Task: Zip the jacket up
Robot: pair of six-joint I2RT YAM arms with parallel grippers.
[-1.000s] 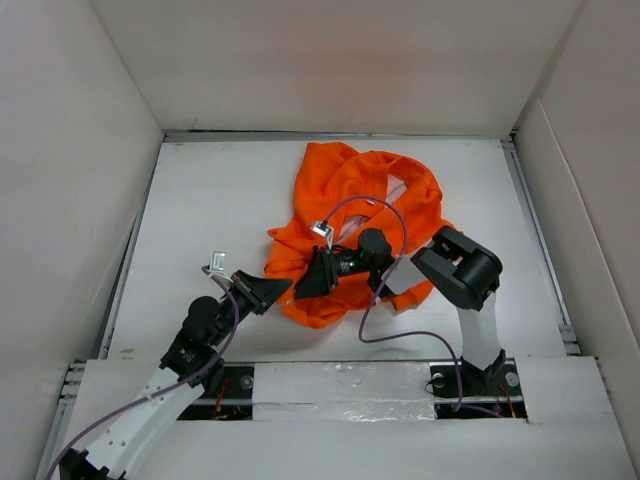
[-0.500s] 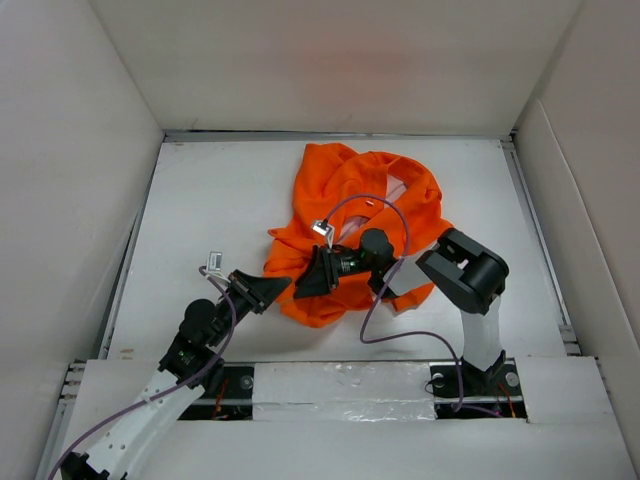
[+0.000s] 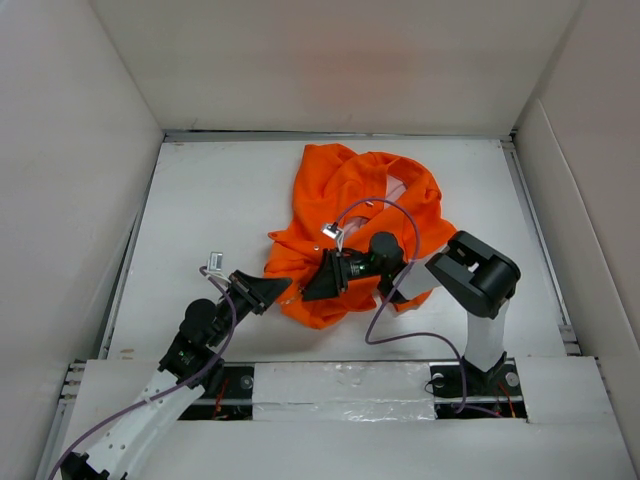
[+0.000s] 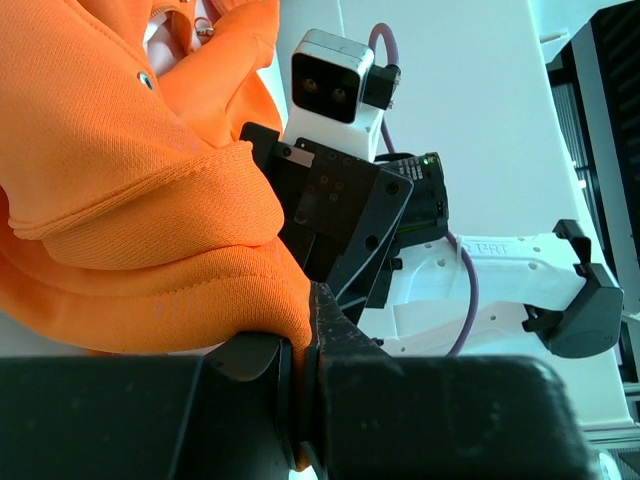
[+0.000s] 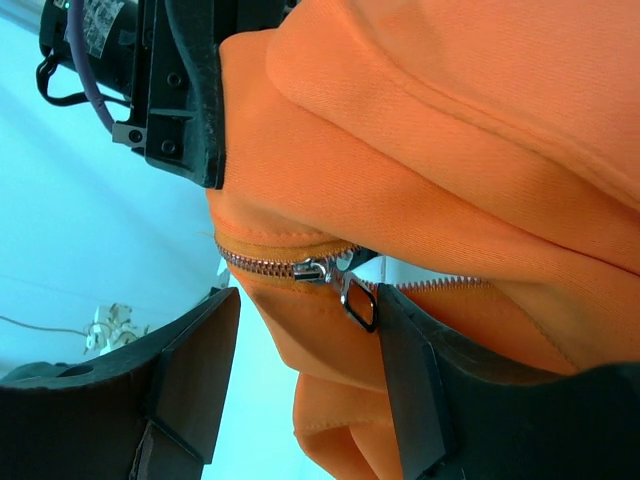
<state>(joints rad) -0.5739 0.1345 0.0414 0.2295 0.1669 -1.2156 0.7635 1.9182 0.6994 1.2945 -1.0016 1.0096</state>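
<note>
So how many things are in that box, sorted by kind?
jacket, orange: 1
robot arms, the left arm and the right arm: 2
Total: 3

The left gripper [image 3: 288, 291] and right gripper [image 3: 306, 292] stood almost nose to nose at the near hem of the jacket [image 3: 360, 200], crowding each other there. A purple cable [image 3: 380, 200] looped over the cloth. To the left, bare table [image 3: 210, 200] lay open right up to the side wall [image 3: 80, 200].
</note>
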